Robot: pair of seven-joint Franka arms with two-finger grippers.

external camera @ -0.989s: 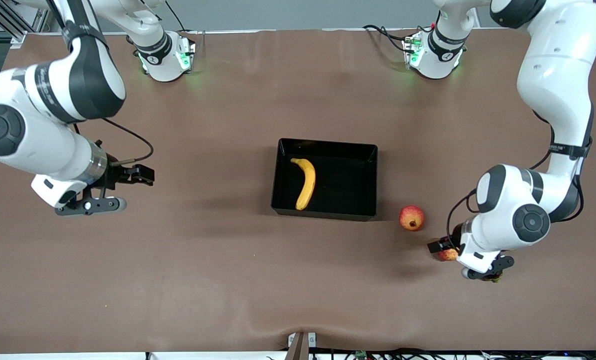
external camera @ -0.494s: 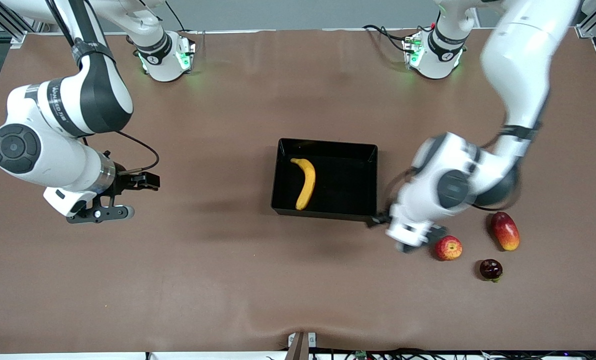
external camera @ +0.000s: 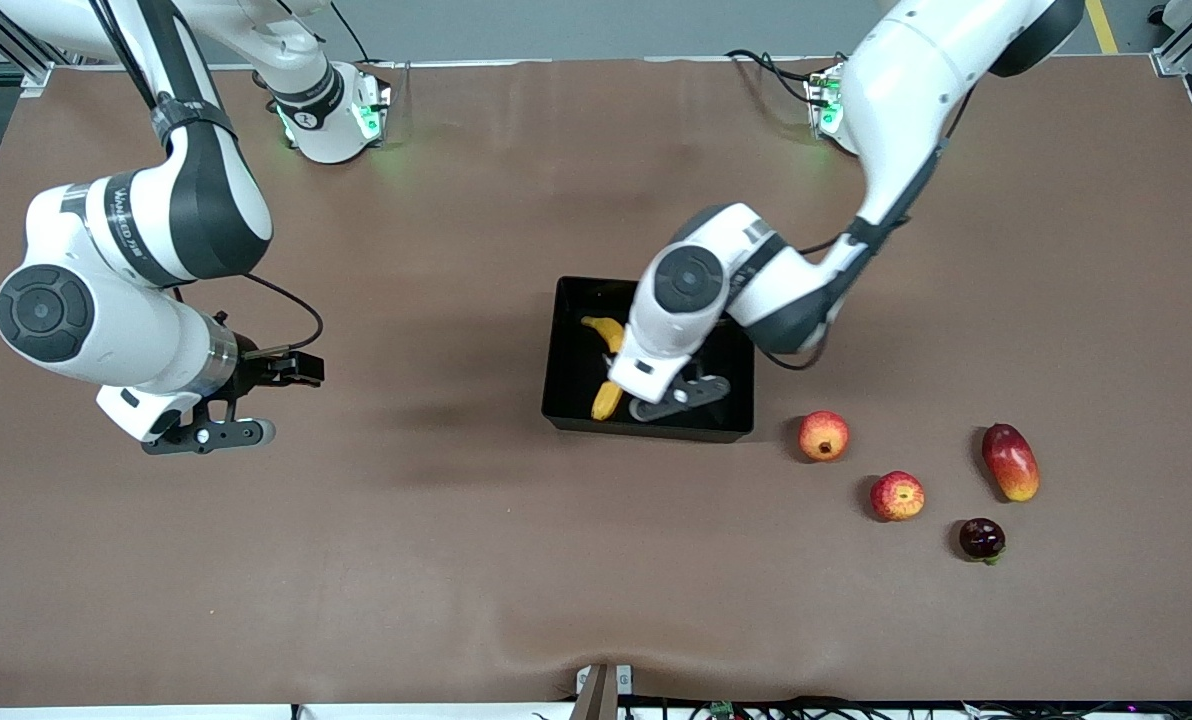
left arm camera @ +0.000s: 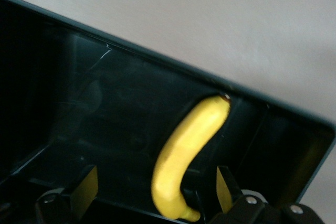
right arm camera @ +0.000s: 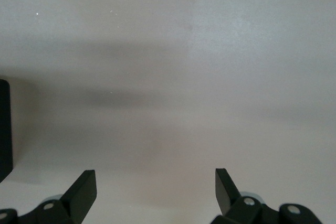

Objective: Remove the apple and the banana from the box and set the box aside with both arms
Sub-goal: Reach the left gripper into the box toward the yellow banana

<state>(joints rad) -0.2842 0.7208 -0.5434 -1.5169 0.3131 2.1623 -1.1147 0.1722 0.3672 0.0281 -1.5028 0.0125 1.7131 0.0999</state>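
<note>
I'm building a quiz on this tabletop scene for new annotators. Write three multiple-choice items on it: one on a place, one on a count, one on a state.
1. Where does the banana lie?
A. On the bare table beside the tray
B. In the black tray
C. Between the left gripper's fingers

2. How many fruits lie on the table outside the tray?
A. Two
B. Three
C. Four

3. How does the left gripper stand?
A. Open, over the tray
B. Shut on the banana
C. Shut on the apple

Answers:
1 B: the banana rests on the tray's floor in the front and left wrist views.
2 C: the apple, the orange-red fruit with a crown, the mango and a small dark fruit lie toward the left arm's end.
3 A: its fingers stand apart with the banana below them, unheld. The right gripper waits open over bare table.
</note>
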